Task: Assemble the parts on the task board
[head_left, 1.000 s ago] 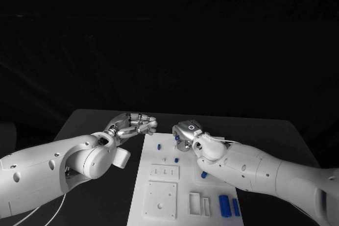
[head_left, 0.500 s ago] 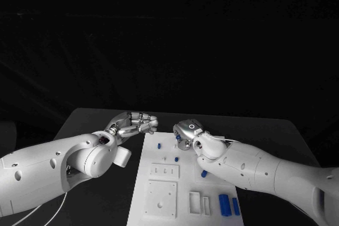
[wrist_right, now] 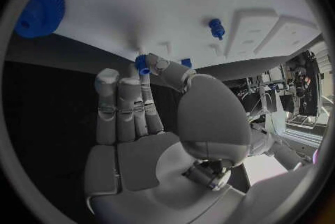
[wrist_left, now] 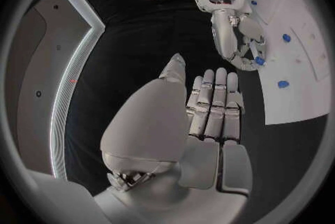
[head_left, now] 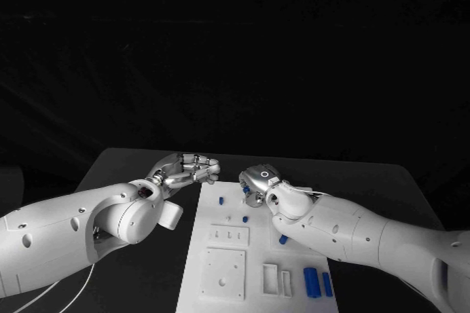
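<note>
The task board, a flat white plastic plate with raised blocks and recesses, lies lengthwise in the middle of the black table. I read my right hand as pinching a small blue plastic peg at its fingertips over the board's far end, other fingers straight. My left hand hovers just off the board's far left corner, fingers curled, nothing in it that I can see. Outward along the board stand two more blue pegs, and two blue cylinders lie at its near right corner; a blue gear sits at its far edge. These parts look light, rigid and slick, so I'd pinch them across the shank. The rectangular slots near the cylinders hold nothing.
</note>
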Robot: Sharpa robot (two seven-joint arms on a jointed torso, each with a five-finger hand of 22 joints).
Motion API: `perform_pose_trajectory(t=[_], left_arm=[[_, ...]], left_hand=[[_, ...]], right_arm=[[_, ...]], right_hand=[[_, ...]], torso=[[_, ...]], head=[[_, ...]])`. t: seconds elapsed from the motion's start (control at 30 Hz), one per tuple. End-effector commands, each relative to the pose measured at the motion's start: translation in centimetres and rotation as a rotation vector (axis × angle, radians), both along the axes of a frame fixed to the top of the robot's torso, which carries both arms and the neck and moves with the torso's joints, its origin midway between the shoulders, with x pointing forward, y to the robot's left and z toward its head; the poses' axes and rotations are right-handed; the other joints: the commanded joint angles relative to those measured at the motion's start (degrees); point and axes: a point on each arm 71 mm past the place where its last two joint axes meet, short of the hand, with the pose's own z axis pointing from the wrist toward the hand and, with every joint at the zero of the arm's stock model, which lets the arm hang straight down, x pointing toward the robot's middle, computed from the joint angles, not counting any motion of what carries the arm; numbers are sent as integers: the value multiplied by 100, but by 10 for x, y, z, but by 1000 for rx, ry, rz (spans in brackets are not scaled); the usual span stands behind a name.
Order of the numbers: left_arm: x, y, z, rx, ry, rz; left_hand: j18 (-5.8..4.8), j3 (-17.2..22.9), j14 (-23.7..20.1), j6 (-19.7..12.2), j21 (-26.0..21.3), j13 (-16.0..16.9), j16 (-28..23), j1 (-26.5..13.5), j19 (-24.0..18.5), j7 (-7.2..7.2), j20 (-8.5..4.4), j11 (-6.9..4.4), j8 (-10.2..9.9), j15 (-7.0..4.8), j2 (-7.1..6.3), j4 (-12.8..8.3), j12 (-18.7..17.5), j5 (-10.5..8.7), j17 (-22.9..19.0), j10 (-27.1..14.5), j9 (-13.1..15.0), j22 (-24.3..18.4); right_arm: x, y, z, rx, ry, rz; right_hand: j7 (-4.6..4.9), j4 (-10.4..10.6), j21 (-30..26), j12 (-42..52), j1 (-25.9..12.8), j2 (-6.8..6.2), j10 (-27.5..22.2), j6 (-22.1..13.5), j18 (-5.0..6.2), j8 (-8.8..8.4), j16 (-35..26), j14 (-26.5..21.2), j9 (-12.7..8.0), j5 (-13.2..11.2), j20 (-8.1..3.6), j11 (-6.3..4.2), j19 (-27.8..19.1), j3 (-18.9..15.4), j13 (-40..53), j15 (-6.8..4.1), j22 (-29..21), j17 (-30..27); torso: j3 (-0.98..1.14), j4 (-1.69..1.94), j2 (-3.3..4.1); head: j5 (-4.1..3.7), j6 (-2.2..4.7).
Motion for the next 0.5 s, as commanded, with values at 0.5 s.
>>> perform_pose_trajectory(t=[0.5], left_arm=[[0, -2, 2, -7, -6, -14]], left_hand=[[120, -40, 3, -9, -24, -7, -38, 12, -28, 47, 15, 13, -19, -3, -4, -7, -30, -2, 8, -24, -10, 110]], right_arm=[[3, -2, -3, -4, 35, -22]], right_hand=[[195, 31, 19, -377, 30, -183, -249, -367, 396, -278, 45, -44, -66, 18, 37, 108, -62, -131, 25, 206, 94, -62]], torso=[[-5, -11, 6]], head=[[15, -15]])
